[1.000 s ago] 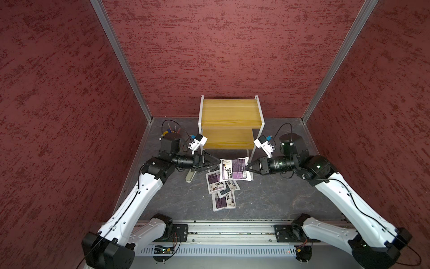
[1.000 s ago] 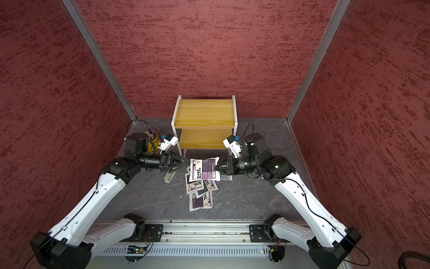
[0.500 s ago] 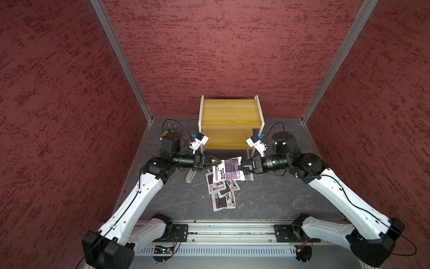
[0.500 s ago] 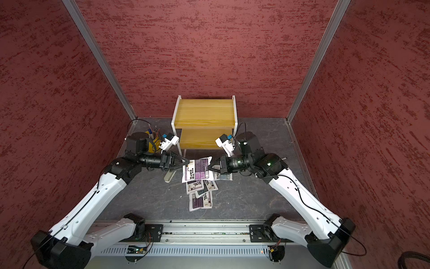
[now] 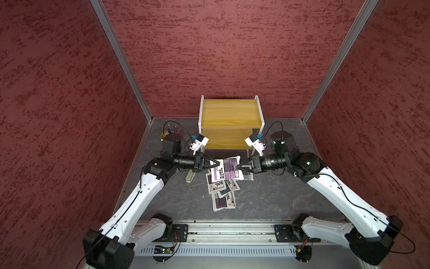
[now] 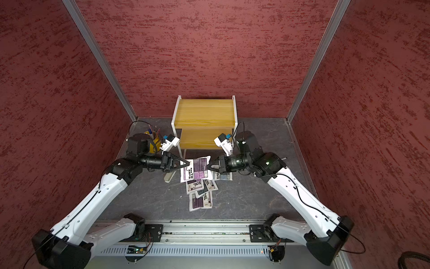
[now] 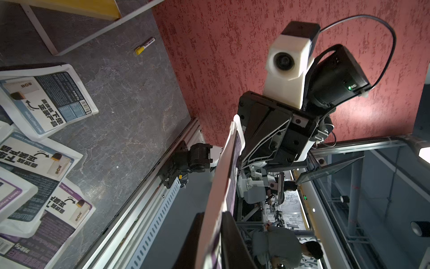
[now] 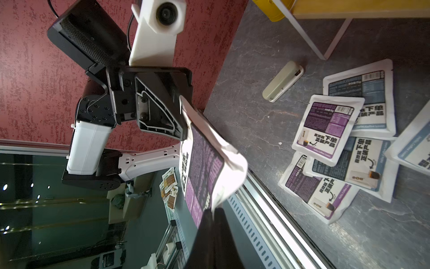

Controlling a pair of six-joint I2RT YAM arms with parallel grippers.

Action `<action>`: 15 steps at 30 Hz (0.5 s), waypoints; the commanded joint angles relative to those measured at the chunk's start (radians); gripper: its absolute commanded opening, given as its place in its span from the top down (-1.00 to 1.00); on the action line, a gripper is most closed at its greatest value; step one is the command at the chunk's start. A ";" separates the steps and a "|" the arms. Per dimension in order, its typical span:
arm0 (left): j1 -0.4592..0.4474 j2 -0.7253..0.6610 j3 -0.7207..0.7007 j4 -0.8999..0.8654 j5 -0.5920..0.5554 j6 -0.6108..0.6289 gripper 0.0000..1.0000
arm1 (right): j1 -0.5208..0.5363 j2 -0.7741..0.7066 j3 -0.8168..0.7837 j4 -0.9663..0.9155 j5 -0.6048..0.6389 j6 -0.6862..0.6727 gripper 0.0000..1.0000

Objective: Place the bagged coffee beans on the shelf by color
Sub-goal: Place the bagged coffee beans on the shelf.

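Observation:
One purple-labelled bag of coffee beans (image 5: 226, 168) (image 6: 196, 168) hangs above the floor just in front of the shelf (image 5: 230, 114) (image 6: 204, 111), whose two yellow boards are bare. My left gripper (image 5: 217, 165) (image 7: 216, 223) is shut on its left edge. My right gripper (image 5: 238, 168) (image 8: 210, 212) is shut on the opposite edge. Seen edge-on in the left wrist view, the bag (image 7: 226, 177) runs between the two grippers. Several more bags lie overlapping on the floor below, purple (image 8: 325, 125) and grey-blue (image 8: 363, 93).
A grey-green case (image 5: 189, 177) (image 8: 282, 81) lies on the floor under my left gripper. A yellow pen bucket (image 6: 154, 142) stands left of the shelf. A yellow marker (image 7: 144, 45) lies near a shelf leg. Red walls close in on three sides.
My right arm carried the purple bag leftward towards the left gripper. The left gripper, open a second ago, has closed on the bag's left edge.

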 commanded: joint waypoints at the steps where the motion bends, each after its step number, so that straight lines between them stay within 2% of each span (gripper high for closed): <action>1: -0.001 -0.007 -0.006 0.019 0.017 0.008 0.81 | 0.009 -0.008 0.027 0.035 0.011 -0.001 1.00; 3: -0.001 -0.007 -0.006 0.020 0.016 0.007 0.83 | 0.009 -0.009 0.025 0.037 0.011 0.002 0.90; 5: -0.001 -0.007 -0.007 0.019 0.012 0.003 0.85 | 0.009 -0.012 0.024 0.038 0.018 0.002 0.61; 7: -0.001 -0.008 -0.005 0.023 0.008 0.000 0.87 | 0.009 -0.018 0.028 0.033 0.033 0.002 0.16; 10: 0.006 -0.018 -0.005 0.056 0.005 -0.040 0.90 | 0.008 -0.026 0.045 0.019 0.068 0.002 -0.26; 12: 0.014 -0.031 -0.004 0.102 0.001 -0.086 0.90 | 0.008 -0.030 0.064 0.003 0.099 0.008 -0.40; 15: 0.036 -0.062 0.008 0.191 -0.026 -0.174 0.92 | 0.008 -0.036 0.097 0.014 0.130 0.039 -0.46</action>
